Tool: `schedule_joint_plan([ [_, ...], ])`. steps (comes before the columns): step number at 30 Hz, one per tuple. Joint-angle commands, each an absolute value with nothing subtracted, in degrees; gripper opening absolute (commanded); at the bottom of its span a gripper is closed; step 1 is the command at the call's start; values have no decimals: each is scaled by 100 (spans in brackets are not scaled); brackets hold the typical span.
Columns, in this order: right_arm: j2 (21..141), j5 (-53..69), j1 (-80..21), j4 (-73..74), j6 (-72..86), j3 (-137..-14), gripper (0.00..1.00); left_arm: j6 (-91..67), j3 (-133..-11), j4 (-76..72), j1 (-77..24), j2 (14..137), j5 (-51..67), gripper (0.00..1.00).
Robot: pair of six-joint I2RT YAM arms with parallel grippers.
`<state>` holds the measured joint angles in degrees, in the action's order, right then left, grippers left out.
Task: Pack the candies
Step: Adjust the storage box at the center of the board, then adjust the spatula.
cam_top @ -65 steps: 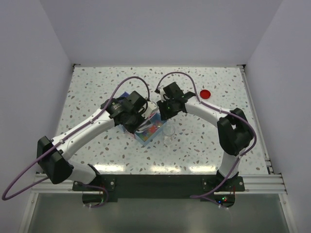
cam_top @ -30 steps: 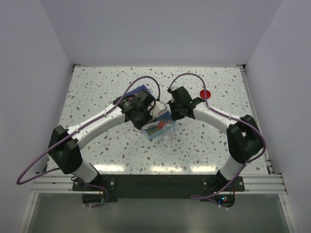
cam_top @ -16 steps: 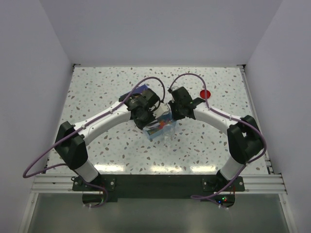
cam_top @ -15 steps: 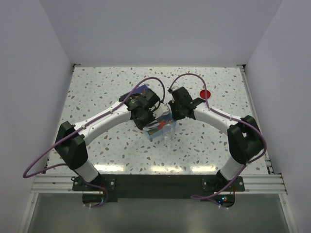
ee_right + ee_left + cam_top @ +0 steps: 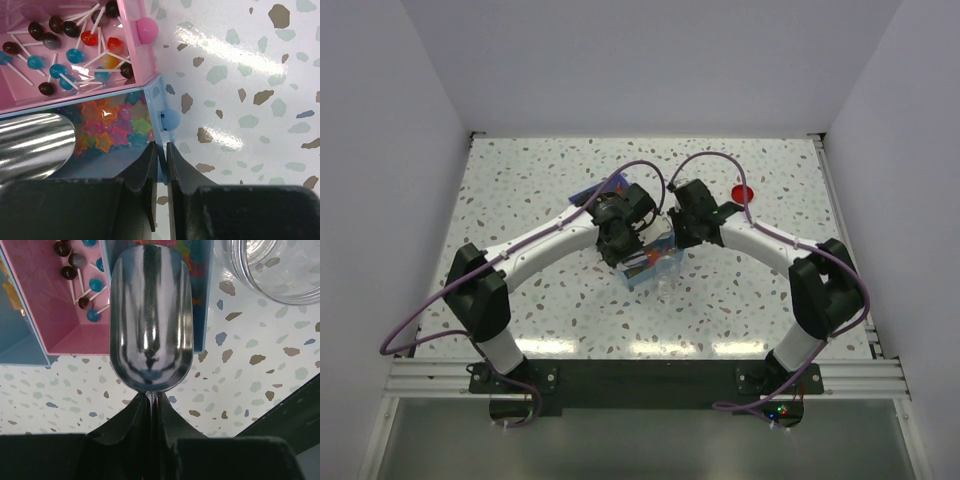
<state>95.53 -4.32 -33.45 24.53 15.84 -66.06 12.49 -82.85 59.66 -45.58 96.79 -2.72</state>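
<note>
1. The speckled terrazzo tabletop [image 5: 520, 200] carries everything, and we see both arms meeting over its middle.
2. The pink and blue plastic divided box [image 5: 156, 95] lies between the two arms. The right claw [image 5: 160, 150] is pinched together on the wall of the blue compartment [image 5: 117, 167], just below a round blue knob. We judge that it is steadying the box.
3. The clear round jar [image 5: 280, 270] stands just beside the box. The part we can see holds nothing.
4. The left claw [image 5: 151, 399] is clamped on the thin handle of the shiny metal scoop [image 5: 150, 320]. The scoop's long axis runs straight away from that claw, and its empty bowl reaches over the blue compartment. We cannot tell whether it touches the floor.
5. The multicoloured translucent star-shaped candies [image 5: 112, 127] are heaped in the blue compartment, just beyond the scoop's lip. We judge that the next push should go forward along that axis, with the left arm.
6. The small round lollipops on white sticks [image 5: 65, 55] fill the pink compartment [image 5: 65, 335], off to the scoop's side.
</note>
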Motion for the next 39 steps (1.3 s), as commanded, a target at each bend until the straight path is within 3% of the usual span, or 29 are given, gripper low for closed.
schedule_joint_plan([
  [1,9299,-475,-3278,2197,1705,-6636,6,1160,-8578,6135,-4605,9730,-466,0],
  [2,9281,-475,-3278,2206,1696,-6653,15,1143,-8622,6117,-4597,9677,-535,0],
  [6,9115,-466,-3217,2381,1644,-6785,32,1186,-8570,5880,-4588,9405,-519,0],
  [13,8579,280,-2664,2584,1591,-6960,54,1248,-8007,5134,-4465,8825,-282,0],
  [24,8516,3055,-2373,1943,2188,-7058,58,1608,-7339,4132,-4026,7761,526,0],
  [39,9132,4623,-2092,958,2988,-6961,60,1652,-6574,2998,-3516,6952,1933,0],
])
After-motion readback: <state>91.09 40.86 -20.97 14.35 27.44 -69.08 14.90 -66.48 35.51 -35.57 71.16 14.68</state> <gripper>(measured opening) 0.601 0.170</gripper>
